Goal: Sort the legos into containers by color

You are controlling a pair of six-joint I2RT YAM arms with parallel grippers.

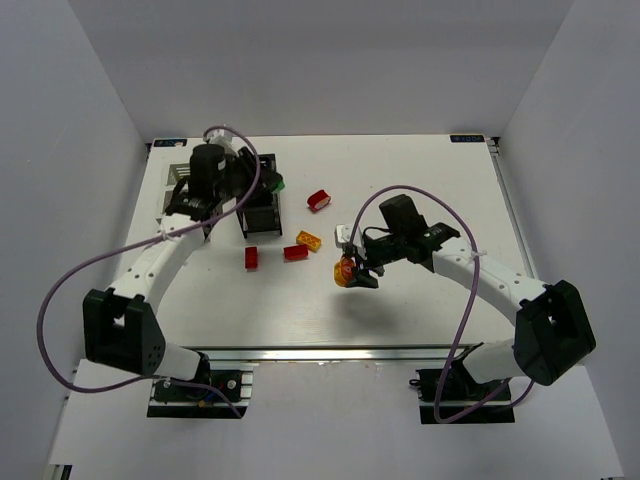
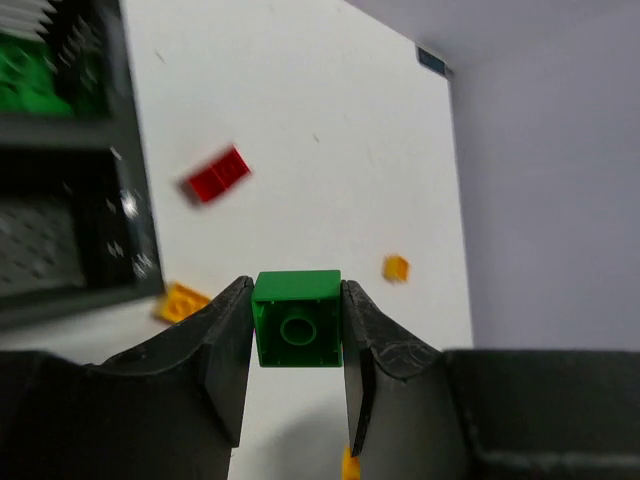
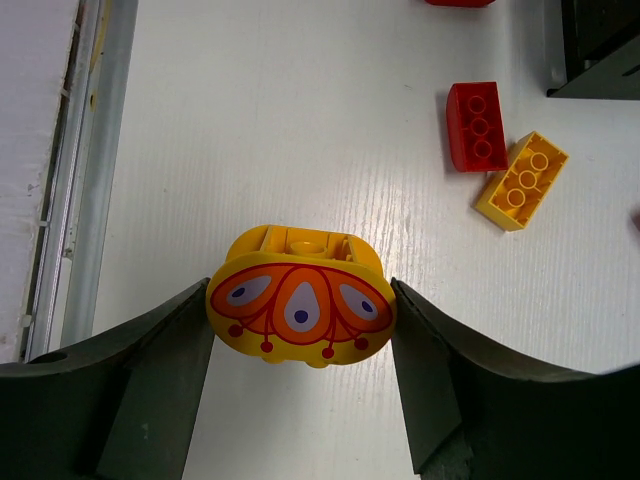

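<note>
1. Table (image 1: 420, 320): white top. Loose bricks lay in its middle, between the two arms.
2. Black container (image 1: 262, 215): stood left of centre, partly hidden by the left arm in the top view. The left wrist view caught its slatted wall (image 2: 90, 200) and green bricks (image 2: 25, 75) in the farther compartment, which the top view did not show.
3. White container (image 1: 175, 180): just left of the black one and mostly hidden behind the arm. Contents could not be read.
4. Left gripper (image 2: 297, 290): jaws clamped on a green brick (image 2: 297, 320), one finger on each side and the hollow underside facing the camera. From above, the brick (image 1: 278, 183) showed at the black container's right rim, far end.
5. Right gripper (image 3: 300, 290): jaws set wide and pressed on both ends of the round yellow-orange piece (image 3: 300, 310). It was held over bare table, right of the loose bricks (image 1: 345, 270). Only the wrist view showed its printed orange petal pattern.
6. Three red bricks: one far (image 1: 318, 199), two nearer (image 1: 251, 257) (image 1: 295, 252).
7. Orange-yellow brick (image 1: 308, 239): just beside a red brick. The right wrist view showed the two touching at a corner (image 3: 521, 180).
</note>
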